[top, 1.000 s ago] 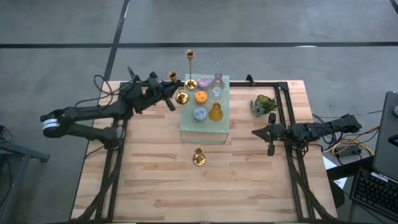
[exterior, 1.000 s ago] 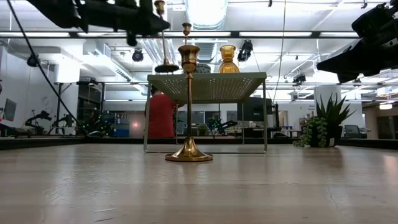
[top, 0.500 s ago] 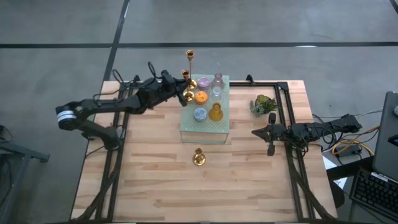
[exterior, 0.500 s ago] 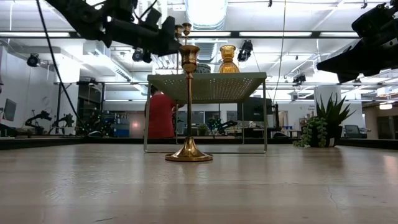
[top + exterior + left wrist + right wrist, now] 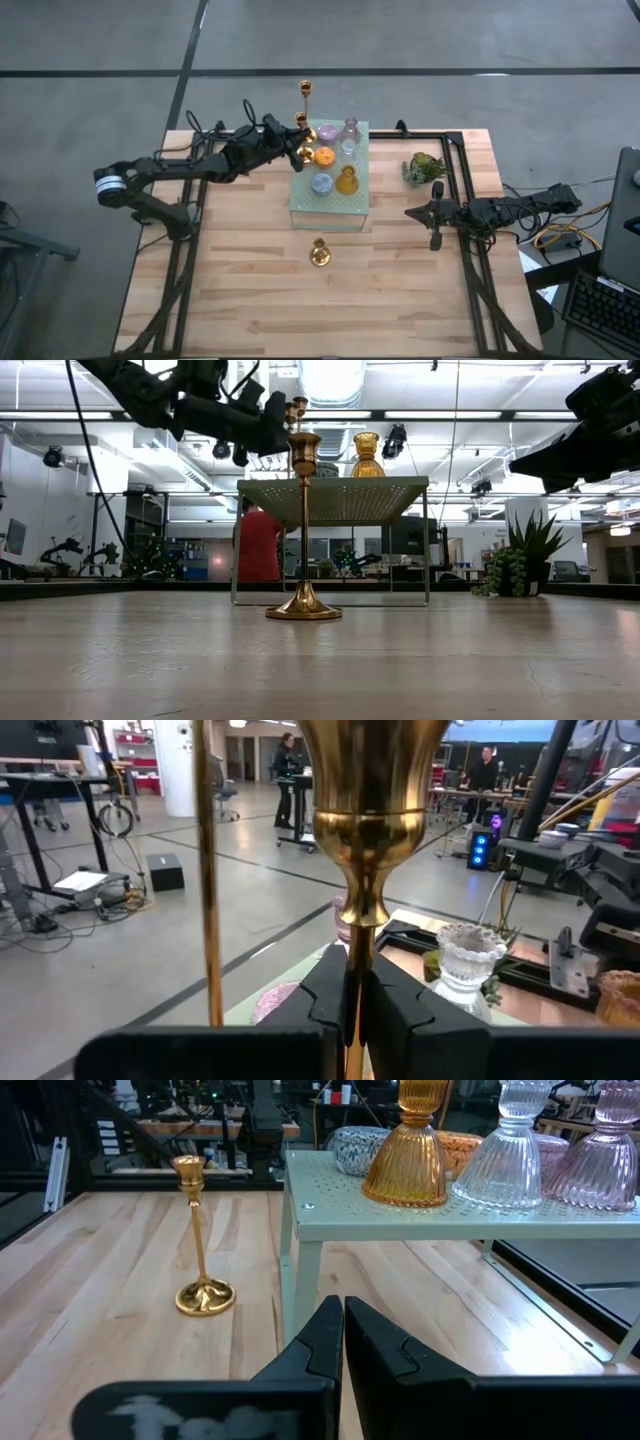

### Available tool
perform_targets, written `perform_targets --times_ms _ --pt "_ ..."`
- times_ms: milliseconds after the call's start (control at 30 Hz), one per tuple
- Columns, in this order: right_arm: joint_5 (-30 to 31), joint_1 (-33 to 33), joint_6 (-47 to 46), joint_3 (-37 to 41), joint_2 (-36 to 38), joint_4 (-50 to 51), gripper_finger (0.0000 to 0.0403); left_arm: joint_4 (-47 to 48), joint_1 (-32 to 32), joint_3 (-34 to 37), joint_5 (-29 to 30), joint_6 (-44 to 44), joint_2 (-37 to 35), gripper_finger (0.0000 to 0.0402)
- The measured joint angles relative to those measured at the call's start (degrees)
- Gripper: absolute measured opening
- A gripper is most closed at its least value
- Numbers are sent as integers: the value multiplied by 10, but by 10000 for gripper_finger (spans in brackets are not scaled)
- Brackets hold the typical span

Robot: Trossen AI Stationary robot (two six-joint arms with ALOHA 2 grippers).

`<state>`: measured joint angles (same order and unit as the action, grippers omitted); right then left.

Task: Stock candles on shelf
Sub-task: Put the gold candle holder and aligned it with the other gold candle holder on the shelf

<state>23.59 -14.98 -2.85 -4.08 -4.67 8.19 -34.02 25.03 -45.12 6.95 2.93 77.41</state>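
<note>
My left gripper (image 5: 293, 150) is shut on a brass candlestick (image 5: 368, 830) at the far left corner of the mint-green shelf (image 5: 352, 205). A taller brass candlestick (image 5: 306, 108) stands on that corner. Lilac (image 5: 328, 132), clear (image 5: 349, 134), orange (image 5: 323, 156), pale blue (image 5: 321, 183) and amber (image 5: 346, 181) candles stand on the mesh top. A third brass candlestick (image 5: 320, 252) stands on its base on the table in front of the shelf. My right gripper (image 5: 410, 212) is shut and empty, right of the shelf. My left gripper pinches the candlestick's thin stem (image 5: 352, 945) just below its knob, one finger (image 5: 322, 992) on each side. The fingers come about level from the table's left, across the stem. The candlestick stands upright in the hold. Its base is hidden, so whether it rests on the shelf I cannot tell.
A small green plant (image 5: 424, 167) stands right of the shelf, beside the black metal frame (image 5: 462, 170). The wooden table (image 5: 240, 290) is bare at the near and left sides. People and desks show in the room beyond the table.
My left gripper has gone toward the table's right edge with the brass candlestick, from beside the shelf's left side to over its far left corner. The candlestick has stayed upright in the hold.
</note>
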Motion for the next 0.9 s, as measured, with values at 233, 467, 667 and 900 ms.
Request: perform_targets --times_ms 233,467,667,900 --pt "0 0 -1 0 0 0 8 7 -3 1 -5 8 0 44" --pt "0 0 0 0 0 0 8 23 -4 2 -6 19 0 46" --pt "0 0 -1 0 0 0 8 34 -4 2 -19 23 -2 66" --pt "0 0 0 0 0 0 8 78 -6 3 -29 24 -21 130"
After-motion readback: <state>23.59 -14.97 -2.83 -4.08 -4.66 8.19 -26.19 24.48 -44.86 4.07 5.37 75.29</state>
